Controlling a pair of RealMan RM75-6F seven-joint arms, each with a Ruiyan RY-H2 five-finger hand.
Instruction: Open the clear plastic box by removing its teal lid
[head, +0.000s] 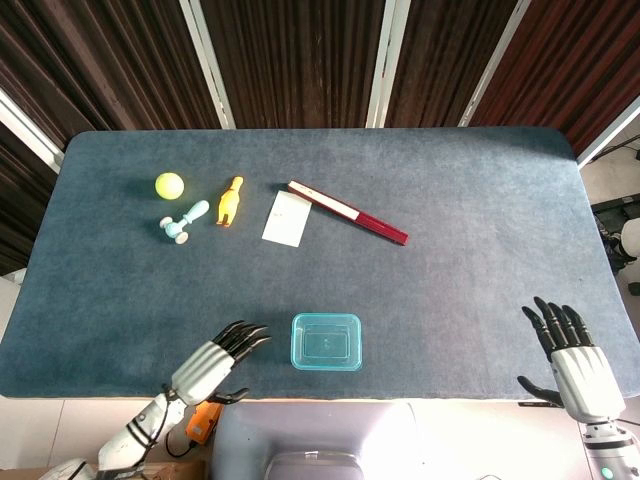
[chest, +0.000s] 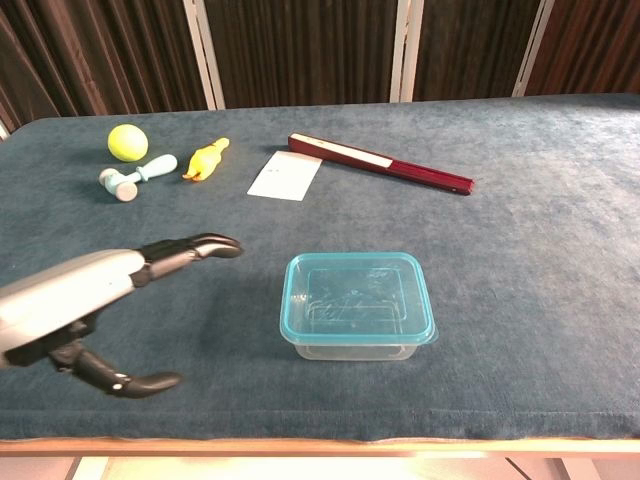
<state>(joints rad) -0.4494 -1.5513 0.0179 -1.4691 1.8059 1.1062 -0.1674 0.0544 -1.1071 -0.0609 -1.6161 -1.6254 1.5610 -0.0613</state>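
While the small clear plastic box (chest: 358, 345) sits low in the frame's centre, its teal lid (chest: 355, 297) on, your left hand (chest: 75, 300) hangs spread and empty beside it; your right hand (head: 578, 365), also spread, waits lower right. Expect light, slippery plastic; pinch the lid's rim corner.

A dark blue felt-covered table (head: 470, 200) fills the head view. Near its front edge sits a clear plastic box (head: 326, 342) with its teal lid (head: 326, 330) on. The left hand (head: 212, 366) lies just left of the box, fingers apart, holding nothing. The right hand (head: 575, 358) is at the table's front right corner, fingers spread. Further back lie a yellow-green ball (head: 169, 185), a pale blue toy hammer (head: 185, 222), an orange rubber chicken toy (head: 231, 201), a white card (head: 287, 219) and a dark red folded fan (head: 348, 213).
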